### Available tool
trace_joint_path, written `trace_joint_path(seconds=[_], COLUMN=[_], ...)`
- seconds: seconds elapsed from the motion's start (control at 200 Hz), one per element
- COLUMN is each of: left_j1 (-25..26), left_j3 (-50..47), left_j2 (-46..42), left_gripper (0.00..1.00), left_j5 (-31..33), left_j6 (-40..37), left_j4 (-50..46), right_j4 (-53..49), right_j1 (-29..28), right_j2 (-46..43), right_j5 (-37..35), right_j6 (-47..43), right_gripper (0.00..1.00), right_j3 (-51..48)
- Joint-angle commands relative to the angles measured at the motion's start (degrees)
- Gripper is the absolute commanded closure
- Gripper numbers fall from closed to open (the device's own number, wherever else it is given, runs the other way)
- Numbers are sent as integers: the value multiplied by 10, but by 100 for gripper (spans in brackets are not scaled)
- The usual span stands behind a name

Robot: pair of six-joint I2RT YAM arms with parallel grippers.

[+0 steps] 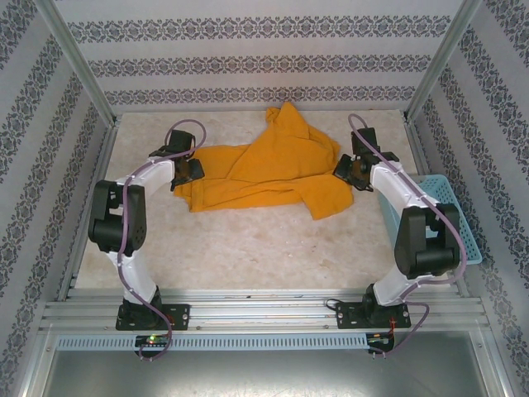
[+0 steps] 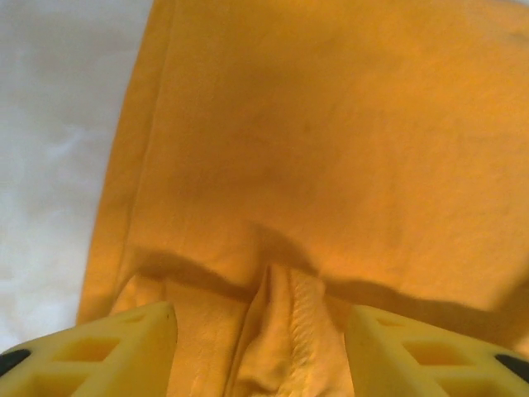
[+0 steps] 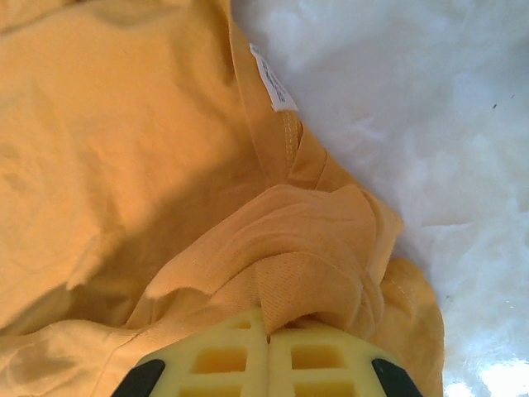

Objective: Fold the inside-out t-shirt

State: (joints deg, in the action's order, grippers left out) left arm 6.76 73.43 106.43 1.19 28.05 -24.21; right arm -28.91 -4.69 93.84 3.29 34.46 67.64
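Observation:
The inside-out t-shirt (image 1: 264, 169) lies crumpled across the back half of the table, mustard-orange, with one part trailing toward the back wall. My left gripper (image 1: 192, 171) sits at its left edge. In the left wrist view its fingers (image 2: 124, 351) stand apart, and a raised ridge of the t-shirt (image 2: 281, 322) lies loose between them. My right gripper (image 1: 343, 169) is at the shirt's right edge. In the right wrist view that gripper (image 3: 267, 331) is shut, pinching a bunched fold of the t-shirt (image 3: 314, 248). A small white tag (image 3: 273, 78) shows along a seam.
A light-blue plastic basket (image 1: 442, 215) stands at the table's right edge, just behind the right arm. Patterned walls and metal posts close in the back and both sides. Bare pale tabletop (image 1: 264, 248) stretches between the shirt and the arm bases.

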Motion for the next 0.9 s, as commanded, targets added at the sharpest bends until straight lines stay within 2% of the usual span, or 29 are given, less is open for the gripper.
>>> trace_joint_path(seconds=[0.0, 0.135, 0.42, 0.605, 0.894], left_j1=[21, 48, 78, 77, 76], left_j3=[-11, -9, 69, 102, 108], left_j2=[-56, -49, 49, 88, 74], left_gripper=[39, 38, 39, 53, 87], left_j5=[36, 30, 95, 112, 140], left_j6=[-25, -45, -48, -55, -55], left_j4=[-46, -66, -131, -151, -159], right_j4=[11, 17, 25, 27, 25], right_j1=[3, 3, 10, 19, 27], right_j2=[2, 4, -11, -20, -21], right_j5=[10, 9, 8, 8, 6], right_j6=[-10, -10, -6, -7, -15], right_gripper=[100, 100, 100, 100, 100], right_j3=[7, -3, -24, -37, -43])
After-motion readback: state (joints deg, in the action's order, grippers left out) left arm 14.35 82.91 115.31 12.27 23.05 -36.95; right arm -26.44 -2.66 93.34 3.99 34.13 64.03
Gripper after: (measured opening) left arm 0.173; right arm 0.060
